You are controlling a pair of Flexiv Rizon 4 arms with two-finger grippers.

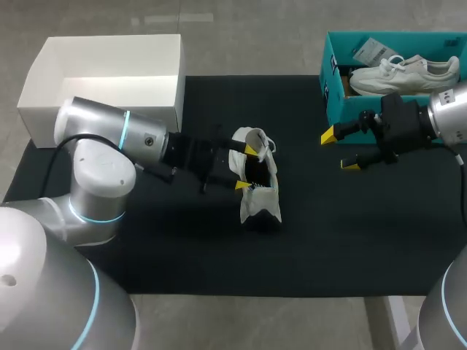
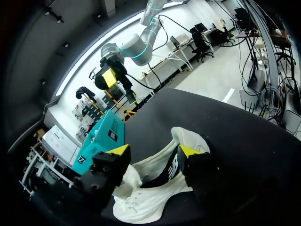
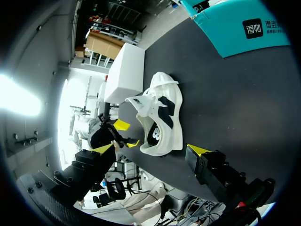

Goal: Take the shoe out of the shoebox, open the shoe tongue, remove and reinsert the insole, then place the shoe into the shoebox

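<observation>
Shoe: a white shoe (image 1: 263,200) with black panels lies on the black mat (image 1: 328,240) near the middle of the desk, out of its box.
Long axis: the shoe runs from the desk's far edge toward its near edge. A white flap stands up at the far end. I can't tell from here whether that is the tongue or the heel.
Left jaws: the left gripper (image 1: 247,168) comes in low from the desk's left edge, so it meets the shoe square across its length. The jaws are spread wide, one yellow fingertip (image 2: 117,150) at the shoe's flank and the other at the dark mouth. I see no firm pinch on anything.
Right jaws: the right gripper (image 1: 339,150) hangs over the mat just in front of the teal shoebox (image 1: 332,95) at the far right corner. Its jaws are spread and hold nothing, and it is well apart from the shoe.
Nearer arm: the left arm by far, since the shoe's mouth sits between its jaws. The right would have to cross toward the middle of the desk.
What the move turns on: my guess is that the work at the opening falls to the left jaws, which line up along the shoe's length and not across it.
Other things: a second white shoe (image 1: 405,73) lies inside the teal shoebox, and an open white box (image 1: 44,109) sits at the far left corner.
</observation>
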